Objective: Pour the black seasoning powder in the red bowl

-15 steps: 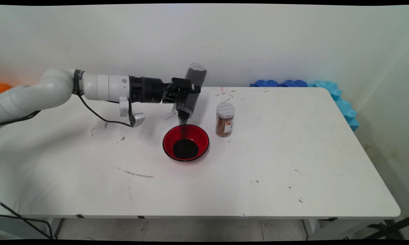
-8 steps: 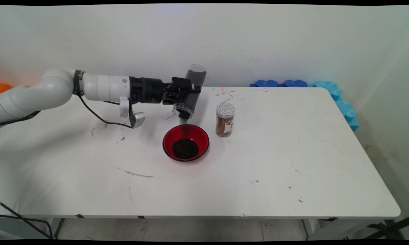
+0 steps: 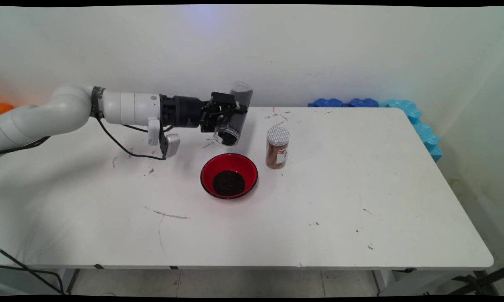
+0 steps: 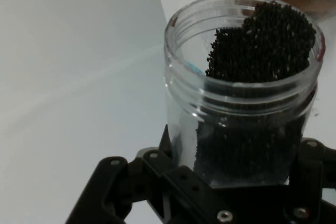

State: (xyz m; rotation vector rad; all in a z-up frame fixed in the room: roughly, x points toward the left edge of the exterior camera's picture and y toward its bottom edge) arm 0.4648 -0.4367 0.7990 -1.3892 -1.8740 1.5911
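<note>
Gripping unlabelled seed jar, pincer

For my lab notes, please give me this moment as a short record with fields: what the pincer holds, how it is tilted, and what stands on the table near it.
pincer: shut on the clear jar, held above the table
clear jar: lidless, tilted with mouth down toward the camera, holds black grains
red bowl: on the table, below and in front of the jar's mouth, a dark heap of grains inside
brown jar: upright, patterned lid on, right of the bowl, apart from it
blue foam pieces: at the table's far right edge
</note>
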